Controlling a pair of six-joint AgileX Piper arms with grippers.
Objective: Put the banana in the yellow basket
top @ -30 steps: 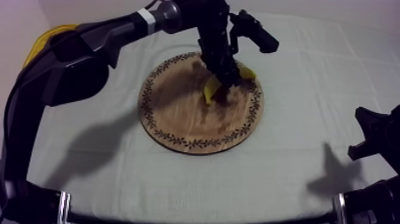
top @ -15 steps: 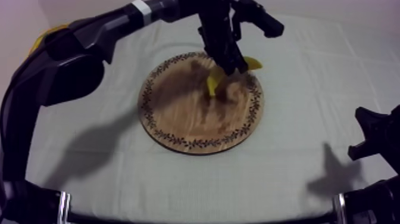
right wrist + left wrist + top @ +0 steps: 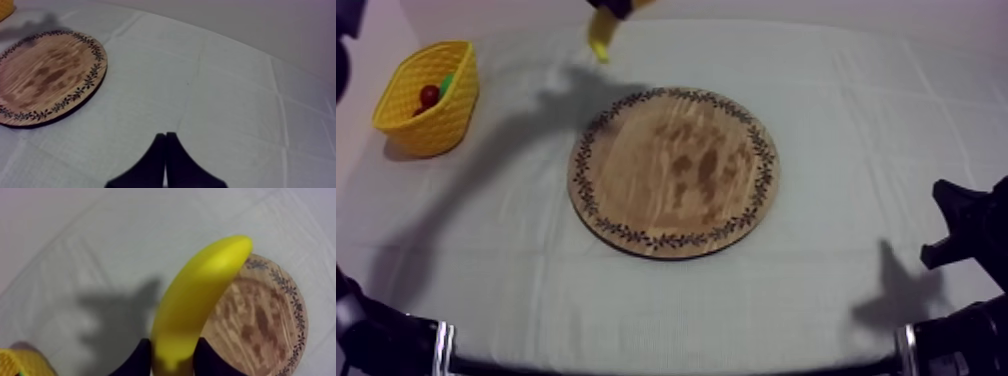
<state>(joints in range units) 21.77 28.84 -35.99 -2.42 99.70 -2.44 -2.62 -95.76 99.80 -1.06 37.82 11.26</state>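
The left claw (image 3: 172,357), clamped around the middle of the banana (image 3: 200,298), holds it in the air between board (image 3: 674,170) and basket (image 3: 426,100); light, stiff and smooth, it is unlikely to swivel in that middle grip, while the right claw (image 3: 165,160) is closed on nothing.

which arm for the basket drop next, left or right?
Left. The left hand is shut on the banana, clear of the board, and the basket sits at that side. The right hand is shut on nothing, at the far right, beyond the board.
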